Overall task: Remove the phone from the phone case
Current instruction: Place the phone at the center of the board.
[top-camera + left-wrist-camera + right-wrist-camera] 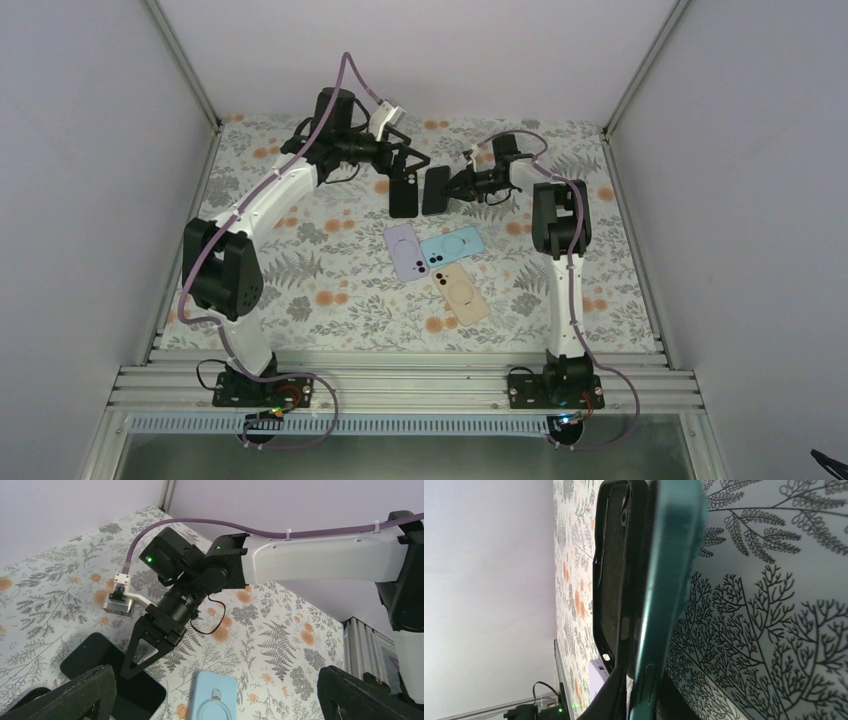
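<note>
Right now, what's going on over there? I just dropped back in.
The right hand is closed on the edge of the dark phone. The phone sits next to the black case, whose empty inside is showing, so it looks to be out or nearly out. The left hand is wide open near the case and holds nothing. A lilac case, a light blue case and a beige case lie flat nearer the arm bases.

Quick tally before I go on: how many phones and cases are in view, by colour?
black case, empty: 1
phone, dark face, teal edge: 1
lilac case: 1
light blue case: 1
cream case: 1
Total: 5
</note>
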Action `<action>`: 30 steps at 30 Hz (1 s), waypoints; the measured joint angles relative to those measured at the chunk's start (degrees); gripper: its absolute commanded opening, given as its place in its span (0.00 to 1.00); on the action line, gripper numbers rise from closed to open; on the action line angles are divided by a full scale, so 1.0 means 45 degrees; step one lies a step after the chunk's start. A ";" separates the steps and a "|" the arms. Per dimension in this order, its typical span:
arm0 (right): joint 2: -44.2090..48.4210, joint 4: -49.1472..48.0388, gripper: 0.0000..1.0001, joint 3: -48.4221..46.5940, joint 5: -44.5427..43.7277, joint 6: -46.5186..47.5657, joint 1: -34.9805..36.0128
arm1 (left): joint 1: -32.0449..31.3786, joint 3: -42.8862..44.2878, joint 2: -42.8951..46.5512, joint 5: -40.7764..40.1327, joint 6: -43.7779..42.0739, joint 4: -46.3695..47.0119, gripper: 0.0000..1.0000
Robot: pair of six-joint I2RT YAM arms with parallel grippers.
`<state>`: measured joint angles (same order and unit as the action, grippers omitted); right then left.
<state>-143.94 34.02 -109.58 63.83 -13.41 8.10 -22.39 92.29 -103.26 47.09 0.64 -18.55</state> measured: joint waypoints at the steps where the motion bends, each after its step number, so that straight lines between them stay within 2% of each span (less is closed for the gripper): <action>1: -0.0019 -0.0029 0.14 0.0000 0.0000 -0.0049 0.0000 | 0.0000 0.0000 -0.0019 0.0000 0.0000 0.0000 1.00; 10: -0.0121 -0.0219 0.31 -0.0005 0.0000 -0.0316 0.0000 | 0.0000 0.0000 -0.0369 -0.0005 0.0058 -0.0005 1.00; 12: -0.0126 -0.0219 0.38 -0.0005 -0.0005 -0.0330 0.0000 | 0.0000 0.0005 -0.0374 0.0000 0.0087 -0.0005 1.00; 14: -0.0121 -0.0209 0.50 -0.0005 -0.0019 -0.0325 0.0005 | 0.0000 0.0005 -0.0379 0.0000 0.0097 -0.0005 1.00; 16: -0.0121 -0.0209 0.57 0.0000 -0.0029 -0.0350 0.0015 | 0.0000 0.0005 -0.0379 0.0000 0.0097 -0.0005 1.00; 19: 0.0029 -0.0359 0.61 0.0146 0.0102 -0.0379 0.0024 | -0.0005 0.0005 -0.0379 0.0000 0.0107 0.0000 1.00; 30: 0.0563 -0.0481 0.67 0.0743 -0.0282 -0.0384 0.0228 | -0.0053 0.0005 -0.0423 -0.0039 0.0466 0.0058 1.00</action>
<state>-141.40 31.86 -106.24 62.57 -15.14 9.13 -22.63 92.31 -105.16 46.92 2.74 -18.28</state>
